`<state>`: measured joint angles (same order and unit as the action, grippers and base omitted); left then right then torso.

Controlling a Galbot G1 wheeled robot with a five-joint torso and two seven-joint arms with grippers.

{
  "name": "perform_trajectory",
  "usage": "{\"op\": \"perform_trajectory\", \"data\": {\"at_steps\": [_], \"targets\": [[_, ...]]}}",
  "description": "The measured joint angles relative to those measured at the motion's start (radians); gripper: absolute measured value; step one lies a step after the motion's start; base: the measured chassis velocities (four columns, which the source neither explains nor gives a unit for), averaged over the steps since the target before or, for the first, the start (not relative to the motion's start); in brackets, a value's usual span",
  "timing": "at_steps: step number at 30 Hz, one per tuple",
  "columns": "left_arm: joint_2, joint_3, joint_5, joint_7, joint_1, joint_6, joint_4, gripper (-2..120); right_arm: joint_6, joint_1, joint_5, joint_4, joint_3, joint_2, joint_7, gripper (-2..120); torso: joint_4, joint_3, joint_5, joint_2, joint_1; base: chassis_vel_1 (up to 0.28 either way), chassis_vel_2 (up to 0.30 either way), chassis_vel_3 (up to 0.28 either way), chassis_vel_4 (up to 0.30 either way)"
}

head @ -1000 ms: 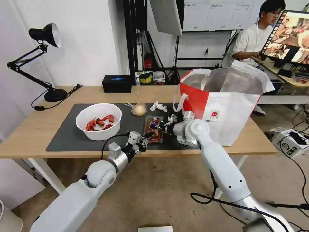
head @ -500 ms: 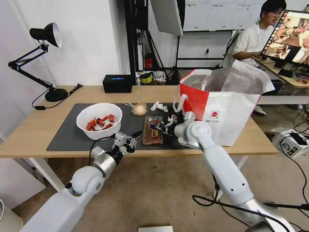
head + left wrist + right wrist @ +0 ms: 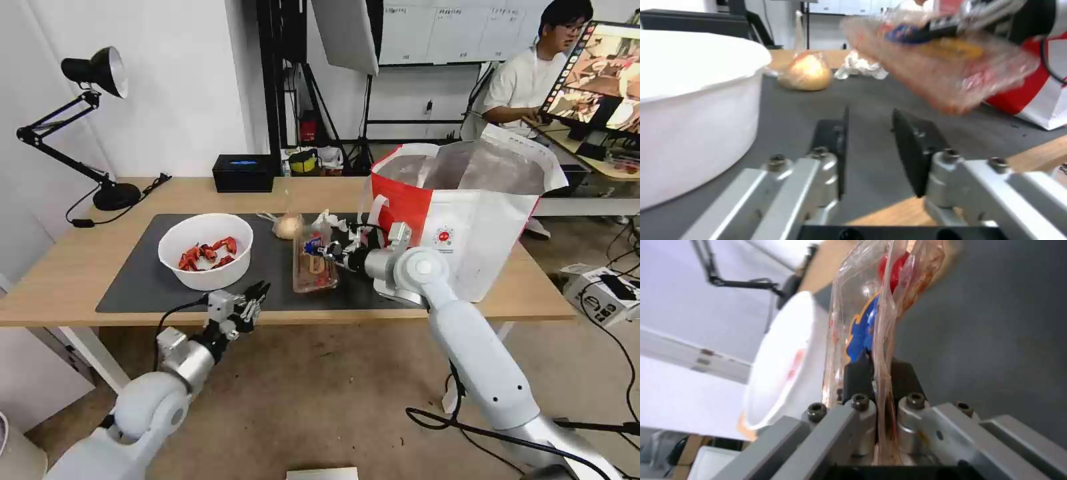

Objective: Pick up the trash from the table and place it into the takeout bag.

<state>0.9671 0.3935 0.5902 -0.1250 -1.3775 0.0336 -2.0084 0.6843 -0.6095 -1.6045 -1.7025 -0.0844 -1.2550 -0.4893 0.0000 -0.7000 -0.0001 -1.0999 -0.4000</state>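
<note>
The right gripper (image 3: pixel 325 251) is pinched tight on the edge of the clear plastic tray (image 3: pixel 313 267), and the tray hangs tipped in the air just above the dark mat (image 3: pixel 133 280). I think it holds the thin rim because that is the easiest part to squeeze (the two flaps of the tray are pressed flat between the fingers (image 3: pixel 858 373) in the right wrist view). The big red and white bag (image 3: pixel 467 213) stands open on the table (image 3: pixel 67 267), right beside that arm, so the tray has only a short way to go, up and over the edge. The left gripper (image 3: pixel 257 293) sits low at the front edge of the table, near the white bowl (image 3: pixel 205 250). Its fingers (image 3: pixel 911 150) are a little apart and hold nothing, so I guess it is keeping out of the way. The bowl with the red shells, the little bag with the beige lump (image 3: pixel 288 227) and the white tissue (image 3: pixel 327 220) are all on the mat, waiting. The lump bag and tissue sit close behind the lifted tray, so the tray could bump them.
</note>
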Motion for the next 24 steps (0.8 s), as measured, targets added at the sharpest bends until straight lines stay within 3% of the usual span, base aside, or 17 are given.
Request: {"op": "perform_trajectory", "data": {"at_steps": [3, 7, 10, 14, 17, 24], "targets": [[0.035, 0.047, -0.023, 0.0, -0.058, -0.004, -0.026, 54, -0.008, 0.001, -0.022, -0.059, -0.004, 0.005, 0.0, 0, 0.0002, 0.0, 0.0001, 0.0, 0.0, 0.0, 0.0, 0.0, 0.0], [0.052, 0.073, -0.03, 0.001, -0.08, -0.011, -0.036, 64, -0.025, 0.006, -0.036, -0.105, -0.013, 0.011, 0.0, 0, 0.0001, 0.0, 0.0001, 0.0, 0.0, 0.0, 0.0, 0.0, 0.0], [0.062, 0.101, -0.033, 0.002, -0.103, -0.015, -0.052, 80, -0.071, 0.024, -0.057, -0.169, -0.04, 0.02, 0.003, 0, 0.0001, 0.0, 0.0002, 0.0, 0.0, 0.0, 0.0, 0.0, 0.0], [0.066, 0.122, -0.035, 0.002, -0.118, -0.018, -0.06, 93, -0.137, 0.054, -0.082, -0.227, -0.078, 0.034, 0.0, 0, 0.0001, 0.0, 0.0002, 0.0, 0.0, 0.0, 0.0, 0.0, 0.0], [0.068, 0.133, -0.035, 0.002, -0.127, -0.019, -0.065, 99, -0.18, 0.072, -0.102, -0.259, -0.109, 0.048, -0.014, 0, 0.0001, 0.0, 0.0001, 0.0, 0.0, 0.0, 0.0, 0.0, 0.0], [0.075, 0.149, -0.035, 0.003, -0.144, -0.029, -0.068, 100, -0.277, 0.11, -0.128, -0.298, -0.198, 0.111, -0.073, 0, 0.0001, 0.0, 0.0003, 0.0, 0.0, 0.0, 0.0, 0.0, 0.0]]}}
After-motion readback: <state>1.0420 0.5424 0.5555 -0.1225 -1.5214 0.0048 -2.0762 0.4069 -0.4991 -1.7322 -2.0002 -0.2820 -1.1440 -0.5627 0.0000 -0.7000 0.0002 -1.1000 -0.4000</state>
